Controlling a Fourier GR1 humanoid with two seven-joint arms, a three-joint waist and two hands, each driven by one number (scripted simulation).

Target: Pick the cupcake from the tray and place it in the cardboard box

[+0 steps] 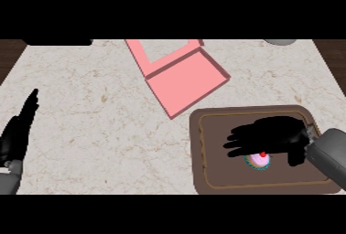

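While the cupcake sits on the brown tray at the near right of the bench, nothing of the task looks done yet. The right robot hand hovers over it, fingers spread and holding nothing. The left robot hand rests open at the left edge. Grasping, lifting and carrying to the pink cardboard box, farther off to the left, are all left.

right robot hand over pink-frosted cupcake on brown tray, pink box beyond
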